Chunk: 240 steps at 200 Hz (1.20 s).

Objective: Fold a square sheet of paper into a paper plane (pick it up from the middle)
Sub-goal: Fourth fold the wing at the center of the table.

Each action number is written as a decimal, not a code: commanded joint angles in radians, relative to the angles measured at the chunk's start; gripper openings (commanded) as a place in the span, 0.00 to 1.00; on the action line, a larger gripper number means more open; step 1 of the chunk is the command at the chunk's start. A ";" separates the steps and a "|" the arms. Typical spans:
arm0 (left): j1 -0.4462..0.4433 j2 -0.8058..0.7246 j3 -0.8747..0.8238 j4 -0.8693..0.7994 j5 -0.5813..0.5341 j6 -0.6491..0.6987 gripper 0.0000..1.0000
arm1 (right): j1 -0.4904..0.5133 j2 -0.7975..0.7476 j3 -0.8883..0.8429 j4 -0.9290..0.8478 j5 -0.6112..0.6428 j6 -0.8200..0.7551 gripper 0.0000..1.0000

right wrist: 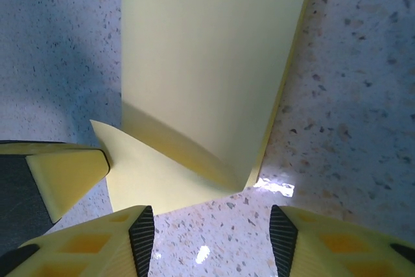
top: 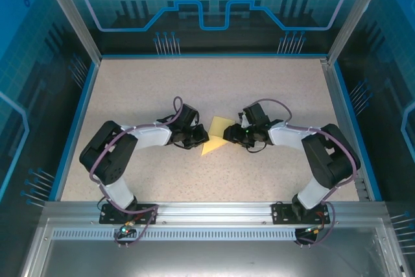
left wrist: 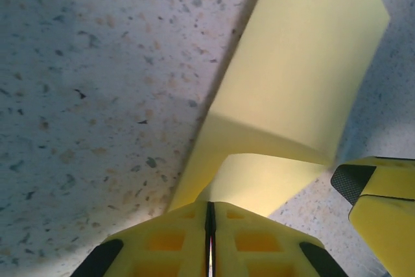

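a: top view first. how much room is there around the arms?
b: plenty. the speckled beige tabletop (top: 162,82) lies bare on every side of both grippers, out to its blue rim (top: 214,56) and the blue see-through walls (top: 65,30). the left gripper (top: 201,139) and right gripper (top: 229,134) face each other, tips near together.
a: and the paper?
b: the thin bright-yellow sheet of paper (top: 216,135) lies slantwise between the two sets of tips.
a: left wrist view?
b: the left gripper (left wrist: 209,209) has its yellow fingers pressed together, with only a dark seam between them. the sheet (left wrist: 305,63) is folded over on itself with a soft, rolled crease. it stretches ahead and to the right of the tips, and its lower layer runs right up to them. whether it is caught in the seam i cannot tell. the right gripper's finger (left wrist: 373,189) sits just right of the crease. left of the tips the tabletop (left wrist: 97,95) is bare.
a: right wrist view?
b: the right gripper (right wrist: 212,225) stands spread, with tabletop (right wrist: 350,95) showing between its fingers. the sheet's (right wrist: 207,50) near edge lies just ahead of that gap, and the upper layer runs straight on, clean-edged. the left gripper's finger (right wrist: 61,173) is at the lower layer's corner, to the left.
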 commanded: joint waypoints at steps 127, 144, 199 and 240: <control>0.007 0.049 0.022 -0.039 -0.021 0.016 0.10 | -0.012 0.095 0.030 0.114 -0.103 0.085 0.38; 0.009 0.048 0.021 -0.039 -0.019 0.015 0.10 | -0.013 0.100 0.027 0.131 -0.108 0.101 0.37; 0.012 0.035 0.020 -0.044 -0.015 0.015 0.10 | -0.013 0.112 0.017 0.201 -0.118 0.168 0.33; 0.018 0.015 0.020 -0.046 -0.005 0.018 0.14 | -0.007 0.134 0.025 0.211 -0.146 0.191 0.30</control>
